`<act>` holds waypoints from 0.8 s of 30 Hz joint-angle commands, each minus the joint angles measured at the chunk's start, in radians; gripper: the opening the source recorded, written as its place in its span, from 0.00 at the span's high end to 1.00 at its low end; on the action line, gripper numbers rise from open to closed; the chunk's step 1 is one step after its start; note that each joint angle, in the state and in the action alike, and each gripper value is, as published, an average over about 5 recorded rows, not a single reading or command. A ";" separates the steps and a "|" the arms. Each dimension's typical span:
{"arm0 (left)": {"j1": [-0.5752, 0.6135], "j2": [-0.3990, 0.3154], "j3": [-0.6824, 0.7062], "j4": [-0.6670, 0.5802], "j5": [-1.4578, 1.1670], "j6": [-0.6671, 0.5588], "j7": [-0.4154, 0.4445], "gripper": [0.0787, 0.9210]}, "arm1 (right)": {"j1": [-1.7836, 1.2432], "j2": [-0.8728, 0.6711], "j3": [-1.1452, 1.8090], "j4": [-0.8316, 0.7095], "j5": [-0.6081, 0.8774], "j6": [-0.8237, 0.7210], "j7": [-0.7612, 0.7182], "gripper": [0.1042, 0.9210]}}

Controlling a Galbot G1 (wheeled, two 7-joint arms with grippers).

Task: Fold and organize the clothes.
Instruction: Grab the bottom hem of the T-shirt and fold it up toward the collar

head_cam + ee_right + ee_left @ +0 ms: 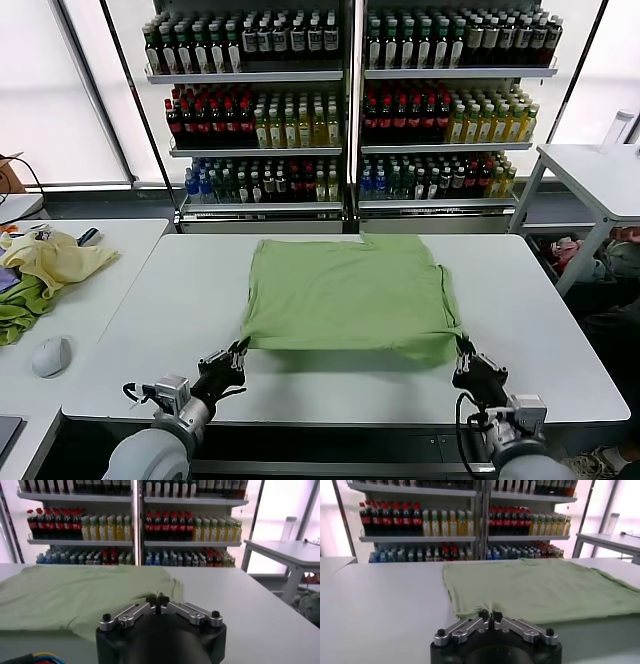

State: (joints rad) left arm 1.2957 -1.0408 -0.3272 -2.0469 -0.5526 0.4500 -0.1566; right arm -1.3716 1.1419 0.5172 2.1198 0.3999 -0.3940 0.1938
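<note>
A: Where are the hands, and what do they hold?

B: The left gripper (pixel 238 352) is pinched closed on the near-left corner of the polo shirt (pixel 350 295). The right gripper (pixel 464 353) is pinched closed on the near-right corner. The sage-green shirt lies flat, plain side up, in the middle of the white table (pixel 560 330), its near hem raised a little off the surface.

A: What could go wrong?

B: Each grip looks thin, just a small bunch of cloth between the fingertips (pixel 488 616). If the arms lift or carry unevenly, one corner may likely slip out, and the fold would land crooked. Pulling the corners apart could also drag the whole shirt toward the near edge.

A: What else is around?

B: A pale yellow garment (pixel 55 258) and a lime-green cloth (pixel 20 308) are heaped on a side table (pixel 100 300) to the left, beside a computer mouse (pixel 50 355). Shelves of bottles (pixel 345 100) stand far behind. Another white table (pixel 595 175) is at far right. Nothing lies on the shirt's path across the table.
</note>
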 commanded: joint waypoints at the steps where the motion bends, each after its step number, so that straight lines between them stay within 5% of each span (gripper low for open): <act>1: -0.224 0.028 0.092 0.175 -0.021 -0.004 0.001 0.98 | 0.239 -0.050 -0.045 -0.186 0.022 0.001 -0.003 0.98; 13: -0.449 0.006 0.245 0.389 0.081 -0.011 0.014 0.98 | 0.419 -0.046 -0.149 -0.330 -0.003 0.002 -0.012 0.98; 24: -0.493 -0.023 0.277 0.475 0.149 -0.005 -0.010 0.98 | 0.462 -0.015 -0.213 -0.392 -0.079 -0.009 -0.035 0.98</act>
State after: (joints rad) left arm 0.8944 -1.0569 -0.1065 -1.6848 -0.4622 0.4397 -0.1551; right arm -0.9825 1.1240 0.3502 1.7938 0.3548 -0.3933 0.1640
